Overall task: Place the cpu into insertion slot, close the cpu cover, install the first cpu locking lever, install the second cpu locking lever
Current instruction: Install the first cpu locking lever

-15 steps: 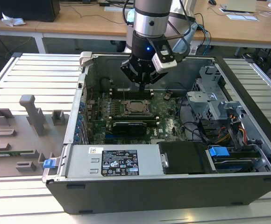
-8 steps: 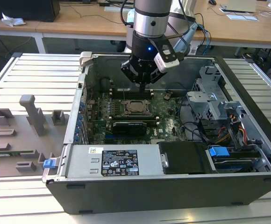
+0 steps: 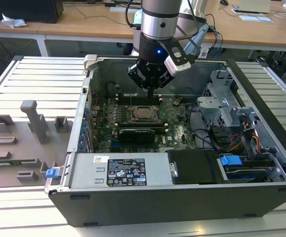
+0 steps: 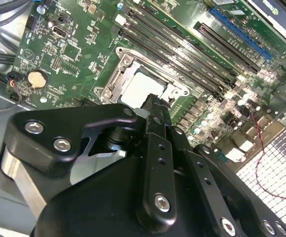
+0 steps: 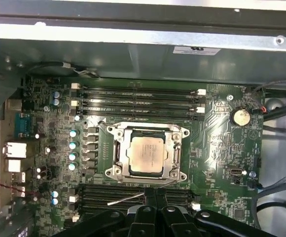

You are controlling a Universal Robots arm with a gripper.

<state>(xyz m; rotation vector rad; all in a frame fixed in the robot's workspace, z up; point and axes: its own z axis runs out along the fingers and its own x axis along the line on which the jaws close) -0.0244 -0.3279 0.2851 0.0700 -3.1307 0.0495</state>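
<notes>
The cpu point(image 5: 148, 153) lies flat in the insertion slot point(image 5: 114, 173), its pale silver top showing through the window of the cpu cover point(image 5: 173, 155), which lies down over it. A thin metal locking lever point(image 5: 125, 199) sticks out loose beside the socket edge, with its end close to my fingertips. My gripper point(image 5: 153, 195) hangs just above the motherboard beside that edge, shut, with nothing visibly between its fingers. In the exterior view the gripper point(image 3: 149, 91) stands over the far side of the socket point(image 3: 144, 113). The second wrist view has the cpu point(image 4: 142, 88) just past the gripper point(image 4: 155, 102).
The open computer case point(image 3: 261, 195) encloses the work. Memory slots point(image 5: 138, 96) flank the socket. A black card point(image 3: 135, 133), the power supply point(image 3: 125, 170), a drive cage point(image 3: 222, 106) and cables point(image 3: 207, 138) crowd the case. Grey fixtures point(image 3: 32, 123) stand on the table at the exterior view's left.
</notes>
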